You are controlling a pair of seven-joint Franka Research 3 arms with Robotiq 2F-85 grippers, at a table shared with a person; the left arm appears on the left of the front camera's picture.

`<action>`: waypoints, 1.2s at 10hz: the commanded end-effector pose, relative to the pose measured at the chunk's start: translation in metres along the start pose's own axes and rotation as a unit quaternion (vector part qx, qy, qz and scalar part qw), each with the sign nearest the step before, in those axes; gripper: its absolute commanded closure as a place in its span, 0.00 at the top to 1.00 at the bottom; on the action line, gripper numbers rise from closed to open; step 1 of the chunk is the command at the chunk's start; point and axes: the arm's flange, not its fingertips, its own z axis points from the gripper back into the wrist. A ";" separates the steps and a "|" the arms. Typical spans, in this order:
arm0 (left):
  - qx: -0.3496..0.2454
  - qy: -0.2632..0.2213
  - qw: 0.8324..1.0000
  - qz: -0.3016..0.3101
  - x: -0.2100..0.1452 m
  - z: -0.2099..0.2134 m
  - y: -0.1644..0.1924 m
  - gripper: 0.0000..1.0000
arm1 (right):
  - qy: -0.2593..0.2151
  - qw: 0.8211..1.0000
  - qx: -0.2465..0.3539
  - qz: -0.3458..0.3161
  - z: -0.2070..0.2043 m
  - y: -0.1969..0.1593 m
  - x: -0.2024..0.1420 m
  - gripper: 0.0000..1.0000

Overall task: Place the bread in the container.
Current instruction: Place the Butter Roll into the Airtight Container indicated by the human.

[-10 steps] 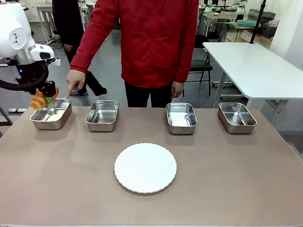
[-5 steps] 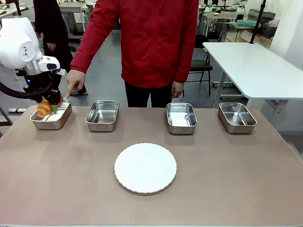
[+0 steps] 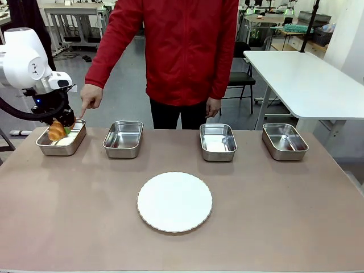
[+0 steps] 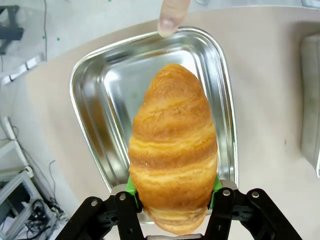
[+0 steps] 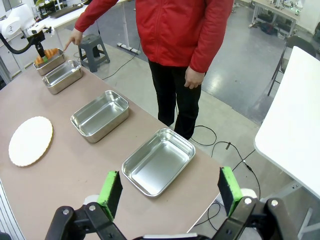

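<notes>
Left gripper [image 4: 172, 200] clamped on the bread [image 4: 172, 150] over the container [image 4: 95, 95], person's fingertip [image 4: 170, 20] at its rim, right gripper [image 5: 170, 192] jaws spread wide, holding nothing

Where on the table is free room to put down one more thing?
Bare table lies left and right of the white plate, and between the two middle pans. It is crowded at the far-left pan: the left gripper holds the bread there, beside the person's pointing finger.
</notes>
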 end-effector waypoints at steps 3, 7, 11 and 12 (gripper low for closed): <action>-0.003 0.002 1.000 -0.005 0.011 -0.004 0.007 0.98 | -0.003 1.000 0.000 0.002 0.001 0.001 0.000 1.00; -0.010 -0.010 1.000 0.009 0.003 0.009 0.006 1.00 | -0.003 1.000 0.000 0.002 0.001 0.001 0.000 1.00; -0.011 -0.012 1.000 0.003 -0.003 0.021 0.007 1.00 | -0.003 1.000 0.000 0.002 0.001 0.001 0.000 1.00; -0.022 -0.004 0.999 0.028 -0.001 0.023 0.008 1.00 | -0.003 1.000 0.000 0.002 0.001 0.001 0.000 1.00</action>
